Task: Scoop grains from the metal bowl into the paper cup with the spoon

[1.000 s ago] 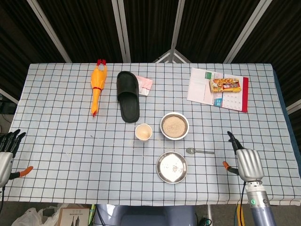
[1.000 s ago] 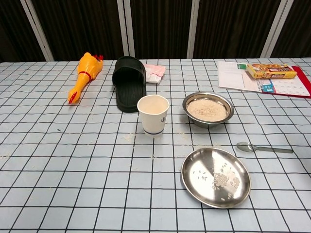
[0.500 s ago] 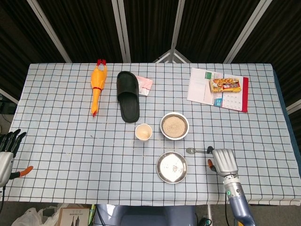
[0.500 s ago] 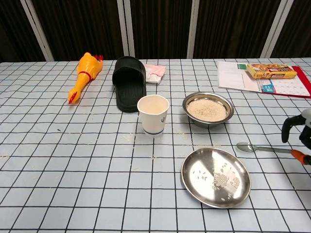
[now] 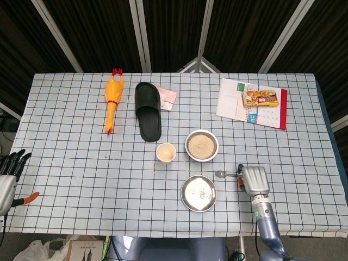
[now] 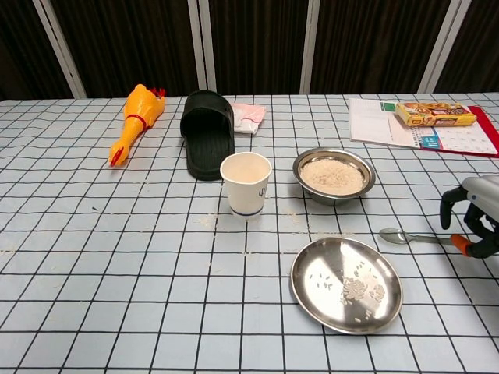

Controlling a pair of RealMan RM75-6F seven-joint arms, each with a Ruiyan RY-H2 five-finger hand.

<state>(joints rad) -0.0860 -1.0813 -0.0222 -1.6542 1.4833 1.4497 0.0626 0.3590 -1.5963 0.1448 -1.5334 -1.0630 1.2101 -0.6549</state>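
Observation:
The metal bowl (image 5: 187,145) (image 6: 297,176) full of pale grains stands at mid-table, with the white paper cup (image 5: 166,153) (image 6: 246,183) upright just to its left. The spoon (image 5: 220,174) (image 6: 405,237) lies flat to the right of a shallow metal plate (image 5: 190,187) (image 6: 320,302), its scoop end toward the plate. My right hand (image 5: 254,179) (image 6: 472,216) is down at the handle's far end, fingers curved down and apart, with an orange-tipped thumb beside the handle. My left hand (image 5: 7,178) hangs off the table's left edge, fingers spread, holding nothing.
A black slipper (image 5: 147,110) (image 6: 207,142), a rubber chicken (image 5: 112,102) (image 6: 135,119) and a pink packet (image 5: 168,98) lie at the back left. A notebook (image 5: 239,103) with a snack box (image 5: 260,98) (image 6: 435,114) sits at the back right. Stray grains dot the cloth near the cup.
My right hand has moved left from the table's right front toward the spoon and now sits over its handle end. The left hand, spoon, bowl and cup stay put.

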